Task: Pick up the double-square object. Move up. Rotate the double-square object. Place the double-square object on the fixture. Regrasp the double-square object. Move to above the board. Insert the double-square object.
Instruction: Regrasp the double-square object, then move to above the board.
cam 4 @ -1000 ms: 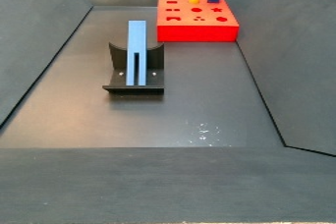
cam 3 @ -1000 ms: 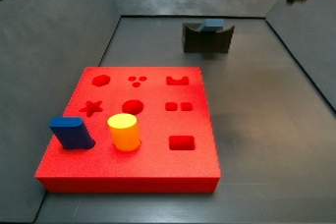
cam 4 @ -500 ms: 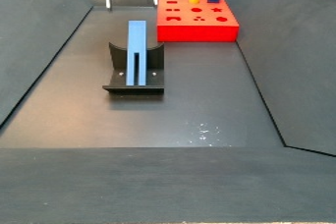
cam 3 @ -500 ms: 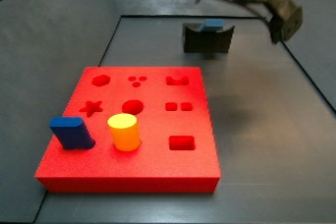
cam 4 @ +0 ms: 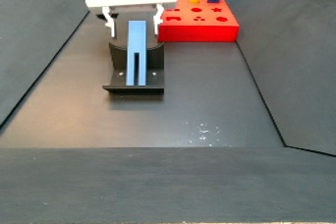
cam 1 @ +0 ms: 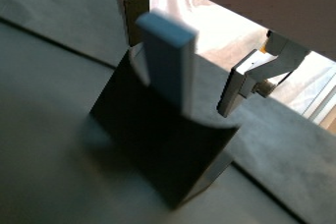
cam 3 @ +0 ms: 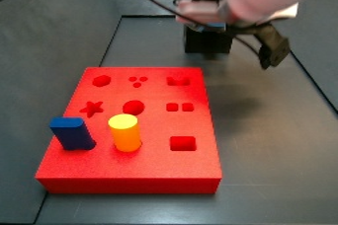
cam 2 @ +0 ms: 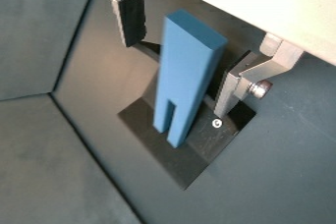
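The work surface is a dark grey floor (cam 4: 197,100) boxed in by sloped dark walls, with the board (cam 3: 132,130) lying flat on it and carrying a short dark-blue block (cam 3: 71,133) and a yellow cylinder (cam 3: 125,132). Away from the board, the double-square object (cam 4: 138,49) leans on the fixture (cam 4: 136,79), its split end low against the base plate in a wrist view (cam 2: 180,85). The arm reaches down over the fixture's far end, and the gripper (cam 2: 180,43) straddles the bar's upper end with its fingers (cam 2: 132,17) spread wide on either side, not touching it.
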Controlling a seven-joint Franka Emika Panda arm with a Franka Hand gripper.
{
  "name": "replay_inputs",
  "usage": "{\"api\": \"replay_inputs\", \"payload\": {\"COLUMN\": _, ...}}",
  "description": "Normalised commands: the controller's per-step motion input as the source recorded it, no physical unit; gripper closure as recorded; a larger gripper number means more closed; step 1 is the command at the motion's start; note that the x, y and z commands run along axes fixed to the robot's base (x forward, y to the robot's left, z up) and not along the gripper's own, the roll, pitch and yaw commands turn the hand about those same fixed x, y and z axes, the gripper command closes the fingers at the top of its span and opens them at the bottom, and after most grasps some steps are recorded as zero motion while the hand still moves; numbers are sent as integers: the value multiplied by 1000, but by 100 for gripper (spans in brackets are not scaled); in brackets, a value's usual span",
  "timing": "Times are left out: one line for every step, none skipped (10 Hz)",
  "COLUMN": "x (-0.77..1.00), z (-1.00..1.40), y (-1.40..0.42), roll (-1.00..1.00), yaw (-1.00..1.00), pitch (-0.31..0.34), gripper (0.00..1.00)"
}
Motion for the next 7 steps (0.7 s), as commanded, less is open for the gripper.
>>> {"api": "replay_inputs", "payload": {"x": 62, "z": -281, "y": 3, "roll": 55, "yaw": -30, "pitch": 12, "gripper": 0}}
{"api": "replay_inputs", "payload": {"x": 0, "z": 0, "y": 0, "roll": 0, "yaw": 0, "pitch": 0, "gripper": 100}}
{"api": "replay_inputs", "payload": {"x": -111, "z": 1000, "y": 167, "roll": 1, "yaw": 133, "pitch": 153, "gripper": 100}}
{"api": "replay_inputs", "payload": {"x": -110, "z": 1000, "y": 163, "roll": -21, "yaw": 131, "pitch": 139, "gripper": 100}}
{"api": "replay_inputs", "payload": {"x": -108, "z": 1000, "y": 154, "roll": -48, "yaw": 137, "pitch": 92, "gripper": 100}}
{"api": "replay_inputs", "payload": {"x": -107, "z": 1000, "y": 143, "roll": -55, "yaw": 143, "pitch": 40, "gripper": 100}}
{"api": "replay_inputs", "payload": {"x": -105, "z": 1000, "y": 138, "roll": -55, "yaw": 136, "pitch": 15, "gripper": 100}}
